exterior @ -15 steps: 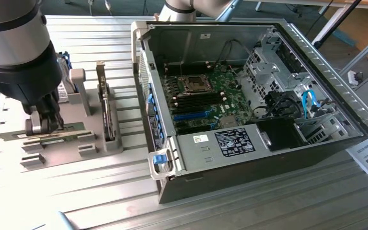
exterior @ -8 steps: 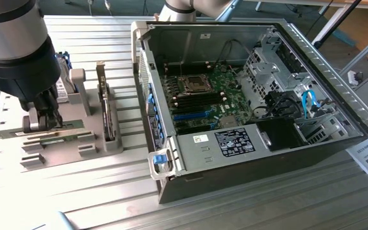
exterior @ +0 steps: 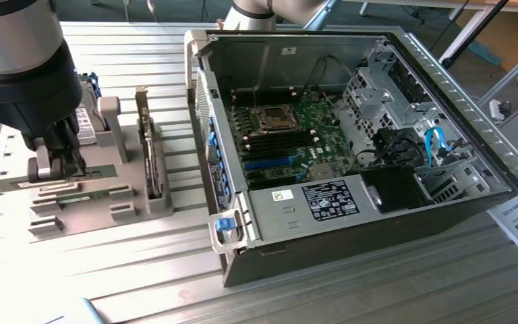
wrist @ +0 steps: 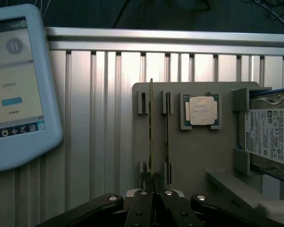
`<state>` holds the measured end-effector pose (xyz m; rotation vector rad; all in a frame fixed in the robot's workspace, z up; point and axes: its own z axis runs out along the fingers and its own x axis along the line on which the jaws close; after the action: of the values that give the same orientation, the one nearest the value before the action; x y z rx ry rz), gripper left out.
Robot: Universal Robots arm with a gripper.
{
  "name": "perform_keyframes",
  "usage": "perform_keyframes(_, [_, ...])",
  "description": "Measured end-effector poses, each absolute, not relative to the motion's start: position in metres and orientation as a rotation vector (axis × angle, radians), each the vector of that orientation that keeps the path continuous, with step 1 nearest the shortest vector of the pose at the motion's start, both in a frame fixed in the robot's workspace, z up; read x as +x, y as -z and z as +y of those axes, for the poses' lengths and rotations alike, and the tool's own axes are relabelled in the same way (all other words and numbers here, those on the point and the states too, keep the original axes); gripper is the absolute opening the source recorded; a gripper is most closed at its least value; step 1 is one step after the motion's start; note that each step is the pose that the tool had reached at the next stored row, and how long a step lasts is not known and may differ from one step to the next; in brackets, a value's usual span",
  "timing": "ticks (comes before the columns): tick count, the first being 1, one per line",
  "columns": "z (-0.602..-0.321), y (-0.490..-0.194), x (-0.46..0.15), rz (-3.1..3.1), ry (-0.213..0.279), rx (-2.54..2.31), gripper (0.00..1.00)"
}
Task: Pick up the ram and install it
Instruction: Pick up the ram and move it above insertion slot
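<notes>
The ram (wrist: 150,123) is a thin green stick seen edge-on, held above the grey holder (wrist: 189,156). My gripper (wrist: 154,183) is shut on its middle, with the black fingers pressed together around the stick. In the exterior view the gripper (exterior: 59,170) reaches down from the arm onto the ram (exterior: 97,171), which is held above the holder (exterior: 106,206) at the exterior view's left. The ram looks lifted out of its slot. The open computer case (exterior: 439,74) stands to the exterior view's right, its motherboard (exterior: 286,135) showing.
A second thin stick (wrist: 167,123) stands in the neighbouring slot. A square silver CPU chip (wrist: 201,111) and a labelled hard drive (wrist: 270,137) sit in the same holder. A screened tablet (wrist: 14,85) lies beside it on the ribbed metal table (exterior: 349,290).
</notes>
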<state>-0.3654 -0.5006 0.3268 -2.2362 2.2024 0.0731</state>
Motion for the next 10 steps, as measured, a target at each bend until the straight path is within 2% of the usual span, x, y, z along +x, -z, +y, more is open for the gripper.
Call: perform_keyframes(10, [-0.501, -0.338, -0.365, 2.202, -0.074, -2.236, 0.12])
